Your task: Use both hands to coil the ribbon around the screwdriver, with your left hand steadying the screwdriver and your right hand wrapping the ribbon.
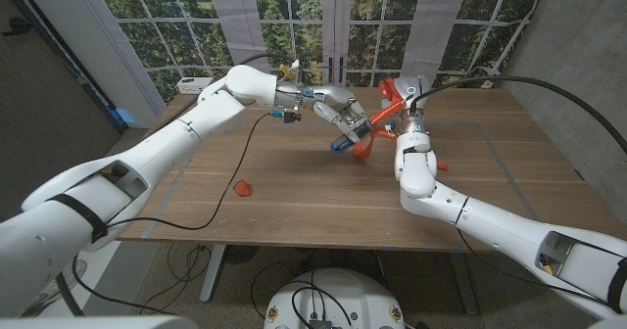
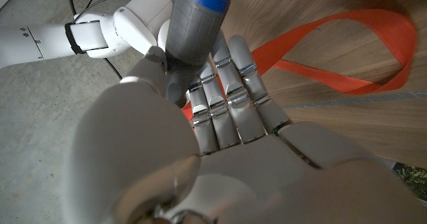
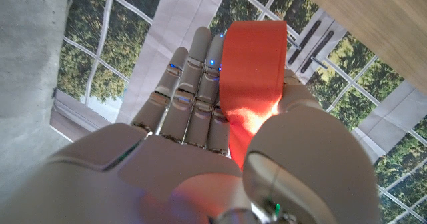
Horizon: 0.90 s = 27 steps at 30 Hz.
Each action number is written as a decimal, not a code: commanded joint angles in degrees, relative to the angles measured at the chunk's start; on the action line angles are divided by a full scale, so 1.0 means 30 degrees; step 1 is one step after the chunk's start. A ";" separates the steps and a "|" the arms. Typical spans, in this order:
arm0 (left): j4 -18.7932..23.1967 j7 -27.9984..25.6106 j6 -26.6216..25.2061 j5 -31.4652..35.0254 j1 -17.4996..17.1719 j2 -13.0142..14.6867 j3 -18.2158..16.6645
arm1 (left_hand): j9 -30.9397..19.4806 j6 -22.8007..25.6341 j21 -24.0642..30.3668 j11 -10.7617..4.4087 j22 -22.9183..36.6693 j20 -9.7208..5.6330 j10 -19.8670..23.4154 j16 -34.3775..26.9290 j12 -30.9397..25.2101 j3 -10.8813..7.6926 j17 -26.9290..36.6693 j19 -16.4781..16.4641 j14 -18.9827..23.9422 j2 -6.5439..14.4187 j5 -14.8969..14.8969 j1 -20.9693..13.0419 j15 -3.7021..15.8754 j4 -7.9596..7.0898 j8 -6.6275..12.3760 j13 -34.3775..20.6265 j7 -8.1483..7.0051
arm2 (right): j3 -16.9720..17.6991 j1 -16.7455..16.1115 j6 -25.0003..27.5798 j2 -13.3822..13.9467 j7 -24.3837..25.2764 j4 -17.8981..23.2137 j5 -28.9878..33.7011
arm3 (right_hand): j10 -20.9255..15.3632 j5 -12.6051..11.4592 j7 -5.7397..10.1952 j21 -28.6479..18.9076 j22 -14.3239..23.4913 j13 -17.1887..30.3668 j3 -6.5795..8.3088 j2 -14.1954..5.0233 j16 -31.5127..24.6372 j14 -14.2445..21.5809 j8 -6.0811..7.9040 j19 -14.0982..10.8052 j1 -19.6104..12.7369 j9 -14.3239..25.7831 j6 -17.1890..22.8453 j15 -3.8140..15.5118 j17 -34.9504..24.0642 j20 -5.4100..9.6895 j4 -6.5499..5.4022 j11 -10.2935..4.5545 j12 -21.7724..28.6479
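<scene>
Your left hand (image 1: 345, 117) is raised over the far middle of the wooden table (image 1: 294, 197), fingers (image 2: 230, 97) pressed side by side and curled around the screwdriver (image 2: 195, 24). The handle is grey with a blue rounded cap; in the head view it slants down toward you from the fist, blue end lowest. The shaft sticks out of the hand toward your right hand, wrapped in ribbon.

The ribbon (image 2: 347, 51) is flat, bright orange-red and broad, with a matte weave. In the left wrist view it lies in a loose open loop on the wood and runs in under your left fingers, beside the handle. In the head view, it bunches just below the screwdriver and rises to your right hand (image 1: 409, 96).

Your right hand is held up just beside the left, its fingers (image 3: 193, 97) straight and close together, thumb pressing a band of ribbon against them.

A small orange-red scrap (image 1: 241, 186) sits on the table, well apart toward your left.
</scene>
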State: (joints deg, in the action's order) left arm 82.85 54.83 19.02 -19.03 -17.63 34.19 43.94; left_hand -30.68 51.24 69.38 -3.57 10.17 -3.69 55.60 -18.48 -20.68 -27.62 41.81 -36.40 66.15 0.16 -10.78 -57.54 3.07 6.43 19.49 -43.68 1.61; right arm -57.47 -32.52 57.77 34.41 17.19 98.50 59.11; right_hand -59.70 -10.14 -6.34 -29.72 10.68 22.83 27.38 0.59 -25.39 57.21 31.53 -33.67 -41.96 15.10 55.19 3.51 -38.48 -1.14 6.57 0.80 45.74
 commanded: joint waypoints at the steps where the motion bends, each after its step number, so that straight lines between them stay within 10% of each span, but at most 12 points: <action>1: -0.1035 0.0270 0.1420 -0.0407 -0.0408 -0.0209 -0.0235 | -0.0091 0.0382 0.0134 -0.1420 0.0027 -0.1269 0.1482 -0.0019 0.0077 -0.1221 0.0057 0.0078 0.3235 0.2440 -0.0150 -0.2445 0.3320 0.0605 0.0005 -0.0071 -0.0277 | -0.0464 0.1693 -0.2653 -0.1103 -0.1069 -0.0823 0.2233 | -0.0760 -0.0143 0.1593 -0.0072 0.0025 0.0066 0.0629 -0.2674 0.0013 0.1765 0.0376 0.0008 -0.2813 0.0023 0.2125 0.2211 -0.0066 0.0049 0.0511 -0.0689 0.0065; 12: -0.2439 0.1920 0.0947 -0.0128 0.0116 -0.0538 0.0709 | -0.0082 0.0483 0.0174 -0.1453 0.0029 -0.1276 0.1507 -0.0022 0.0107 -0.1222 0.0065 0.0066 0.3234 0.2434 -0.0160 -0.2448 0.3323 0.0613 -0.0042 -0.0109 -0.0228 | -0.0777 0.3128 -0.5214 -0.1417 -0.2753 -0.1332 0.4964 | -0.0773 -0.0141 0.1637 -0.0085 0.0024 0.0064 0.0599 -0.2667 0.0027 0.1764 0.0353 0.0007 -0.2781 0.0023 0.2112 0.2256 -0.0115 0.0072 0.0485 -0.0721 0.0055; 27: -0.2027 0.1494 0.0391 0.1342 -0.0104 0.0376 0.0928 | -0.0144 0.0439 0.0249 -0.1299 0.0028 -0.1258 0.1561 -0.0058 0.0197 -0.1232 0.0070 0.0032 0.3300 0.2437 -0.0154 -0.2475 0.3322 0.0636 -0.0170 -0.0095 -0.0127 | 0.0776 0.2333 -0.5431 -0.2578 -0.1937 -0.1817 0.5373 | -0.0789 -0.0167 0.1708 -0.0114 0.0022 0.0078 0.0621 -0.2646 0.0106 0.1798 0.0348 -0.0018 -0.2774 0.0013 0.2172 0.2327 -0.0112 0.0099 0.0487 -0.0777 0.0047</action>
State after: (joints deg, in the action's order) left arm 78.67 57.89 20.94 -17.53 -17.91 34.39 45.41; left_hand -31.18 53.01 69.72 -3.69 10.17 -3.68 55.91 -17.97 -20.18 -27.62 41.69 -36.41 66.12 -0.29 -11.08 -57.99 3.09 6.43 19.23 -43.86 1.01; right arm -57.49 -26.88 49.06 29.90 12.65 95.09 68.21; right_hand -59.70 -10.41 -6.34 -29.72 10.68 22.95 27.30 0.59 -25.39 57.24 31.53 -33.67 -41.96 15.02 55.19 3.49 -38.64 -1.14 6.65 0.80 45.60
